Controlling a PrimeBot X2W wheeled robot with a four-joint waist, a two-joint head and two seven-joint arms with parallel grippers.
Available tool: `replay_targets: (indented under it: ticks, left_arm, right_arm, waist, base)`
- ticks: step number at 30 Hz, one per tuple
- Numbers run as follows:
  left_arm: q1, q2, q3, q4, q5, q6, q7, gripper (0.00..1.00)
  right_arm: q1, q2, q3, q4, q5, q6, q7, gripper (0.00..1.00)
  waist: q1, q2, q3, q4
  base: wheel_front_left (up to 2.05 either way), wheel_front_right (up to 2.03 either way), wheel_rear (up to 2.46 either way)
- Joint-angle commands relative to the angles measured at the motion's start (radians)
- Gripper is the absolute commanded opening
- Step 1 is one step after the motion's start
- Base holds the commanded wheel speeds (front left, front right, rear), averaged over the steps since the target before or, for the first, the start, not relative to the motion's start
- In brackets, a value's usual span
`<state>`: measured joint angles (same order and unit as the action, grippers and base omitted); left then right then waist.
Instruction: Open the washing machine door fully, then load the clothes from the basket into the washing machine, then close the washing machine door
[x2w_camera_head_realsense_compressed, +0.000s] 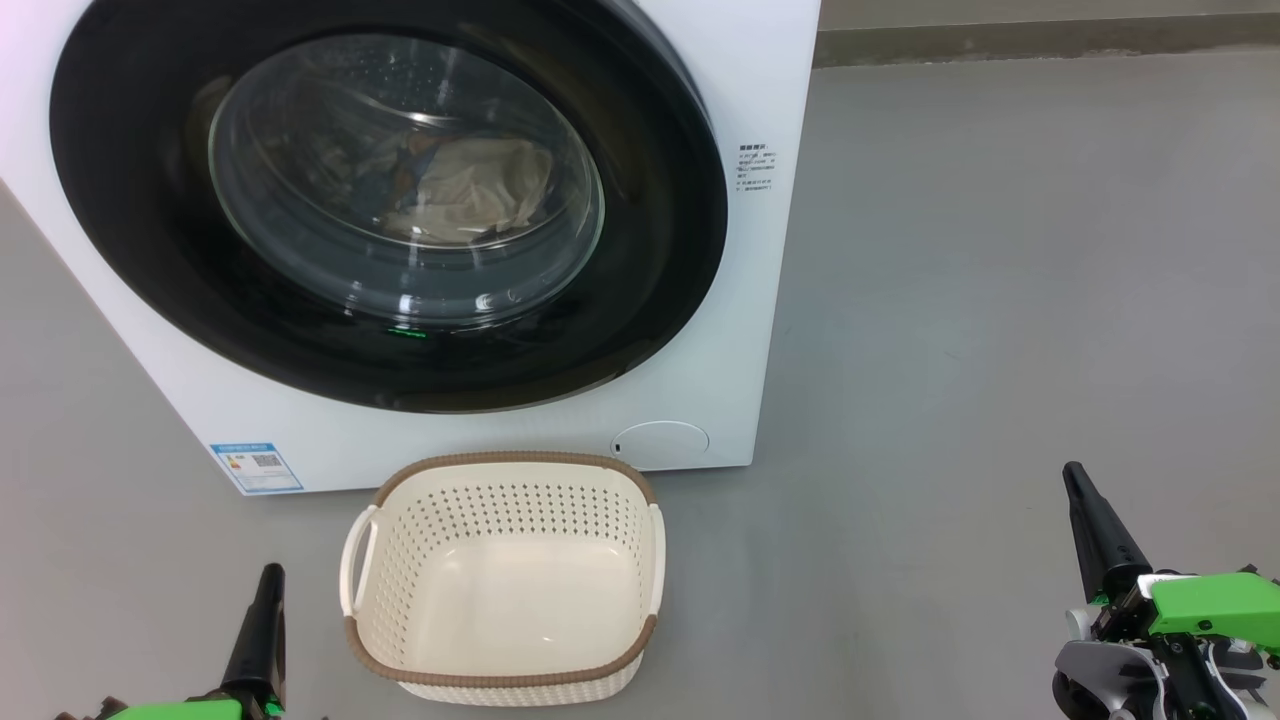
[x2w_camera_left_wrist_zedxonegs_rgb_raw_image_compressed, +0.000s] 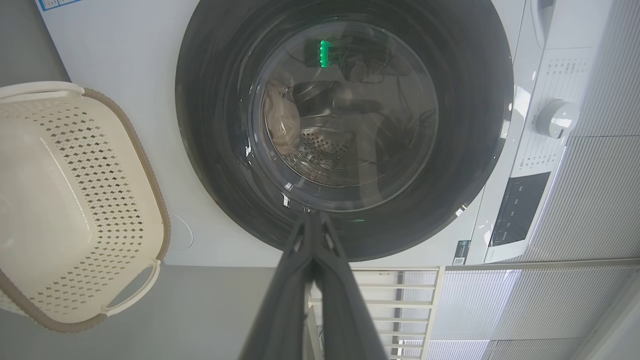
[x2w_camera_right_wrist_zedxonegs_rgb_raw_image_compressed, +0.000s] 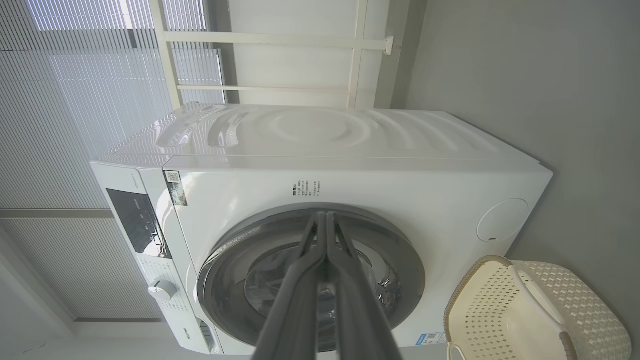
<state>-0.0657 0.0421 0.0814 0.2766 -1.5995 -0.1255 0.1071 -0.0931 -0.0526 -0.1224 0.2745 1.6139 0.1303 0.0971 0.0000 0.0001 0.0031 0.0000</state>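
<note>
The washing machine door sits flush against the front of the washing machine, ahead of and beyond the left gripper, whose two dark fingers are pressed together and point toward the door's black rim. Behind the glass bowl, the clothes lie in the drum as a cream heap with a little blue showing. The basket stands on the grey floor just in front of the machine, between the two grippers and much nearer the left one, its smooth cream bottom bare. The right gripper, fingers likewise closed tip to tip on nothing, hangs well off to the basket's right, past the machine's right edge. A blue label and a round white flap mark the machine's lower front, beyond the basket.
</note>
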Motion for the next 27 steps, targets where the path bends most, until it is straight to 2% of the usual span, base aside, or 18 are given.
replay_targets:
  ticks: [1, 27]
  left_arm:
    - [-0.042, 0.008, 0.033, -0.031, -0.009, -0.005, 0.007, 0.00]
    - [-0.042, 0.008, 0.033, -0.031, -0.009, -0.005, 0.006, 0.00]
  right_arm:
    - [-0.014, -0.005, 0.018, -0.030, 0.003, 0.000, 0.008, 0.00]
    - [-0.014, -0.003, 0.015, -0.030, 0.000, 0.000, 0.011, 0.00]
  waist:
    - [0.0001, -0.0001, 0.000, 0.000]
    - [0.0001, -0.0001, 0.000, 0.000]
  base:
    - [0.00, 0.00, 0.00]
    - [0.00, 0.00, 0.00]
